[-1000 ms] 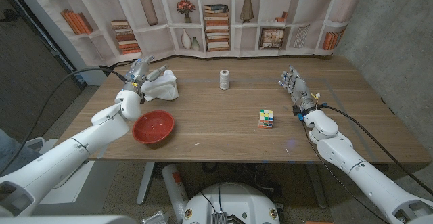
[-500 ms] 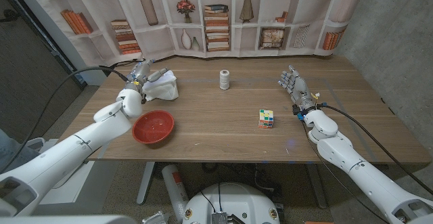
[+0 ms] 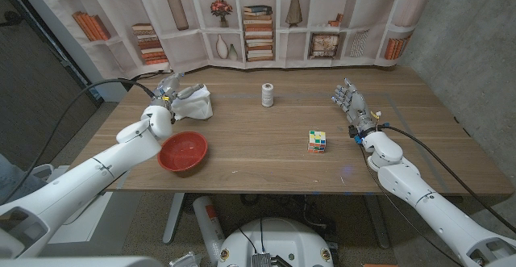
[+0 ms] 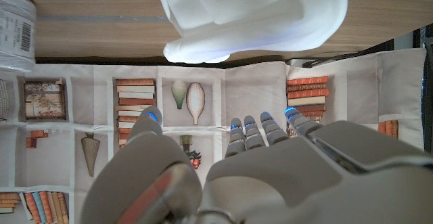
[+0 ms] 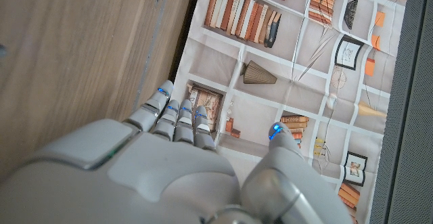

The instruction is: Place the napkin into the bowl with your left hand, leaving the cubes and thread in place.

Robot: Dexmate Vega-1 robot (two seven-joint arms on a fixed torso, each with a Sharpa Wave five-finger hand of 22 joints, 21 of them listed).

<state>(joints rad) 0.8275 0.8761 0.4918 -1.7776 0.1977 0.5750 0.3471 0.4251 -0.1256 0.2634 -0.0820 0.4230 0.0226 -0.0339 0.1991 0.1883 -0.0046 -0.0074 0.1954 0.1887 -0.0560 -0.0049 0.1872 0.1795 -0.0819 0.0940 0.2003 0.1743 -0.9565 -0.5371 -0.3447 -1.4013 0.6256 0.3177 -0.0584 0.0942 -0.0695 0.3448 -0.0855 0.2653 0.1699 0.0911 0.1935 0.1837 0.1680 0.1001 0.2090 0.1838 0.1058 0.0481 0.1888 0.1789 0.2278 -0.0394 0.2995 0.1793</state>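
A crumpled white napkin (image 3: 194, 104) lies at the table's far left. My left hand (image 3: 170, 87) hovers at the napkin's far left edge with its fingers apart and nothing in them. In the left wrist view the napkin (image 4: 252, 13) lies just beyond the fingertips (image 4: 260, 120) of the left hand (image 4: 264, 170), apart from them. The red bowl (image 3: 183, 151) sits nearer the front edge, below the napkin. A white thread spool (image 3: 268, 95) stands mid-table at the back. One coloured puzzle cube (image 3: 318, 142) rests right of centre. My right hand (image 3: 351, 103) waits with fingers extended, holding nothing.
A bookshelf-printed backdrop (image 3: 266, 17) hangs along the table's far edge. The thread spool (image 4: 13, 21) shows in the left wrist view, well off to the side of the napkin. A black cable (image 3: 105, 85) loops from the left arm past the table's left corner.
My left arm has crept slightly rightward, bringing the hand a little closer over the napkin. The napkin, bowl, spool, cube and right hand have not moved.
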